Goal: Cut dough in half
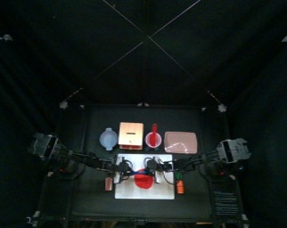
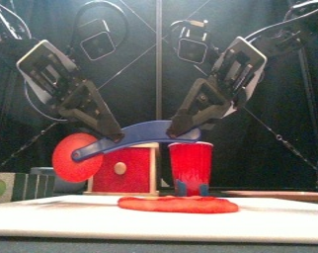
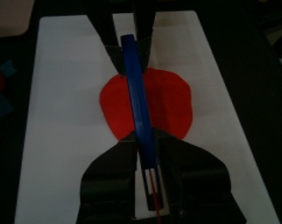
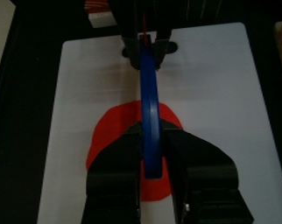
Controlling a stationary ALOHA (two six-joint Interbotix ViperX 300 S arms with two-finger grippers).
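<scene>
While both arms converge over the white board (image 1: 147, 175) in the lower middle of the top view, the dough (image 2: 178, 205) lies flattened on that board as a low red disc, seen at the bottom centre of the front view. A blue curved cutter (image 2: 135, 130) spans the gap between the two arms, above the dough in the front view; its edge does not touch the dough. The left gripper (image 2: 113, 131) descends from the upper left of the front view with its jaws drawn narrow onto one end of the blue cutter. The right gripper (image 2: 177, 128) descends from the upper right, its jaws likewise closed narrow on the opposite end. In the left wrist view the cutter runs lengthwise across the middle of the dough, with red showing on both sides of the handle. Behind the dough in the front view stand a red-and-cream box (image 2: 124, 168) at centre left and a red cup (image 2: 191, 168) at centre right. In the top view, above the board, a pale pink tray (image 1: 179, 140) lies at the right and a pale grey object (image 1: 108, 138) at the left.
</scene>
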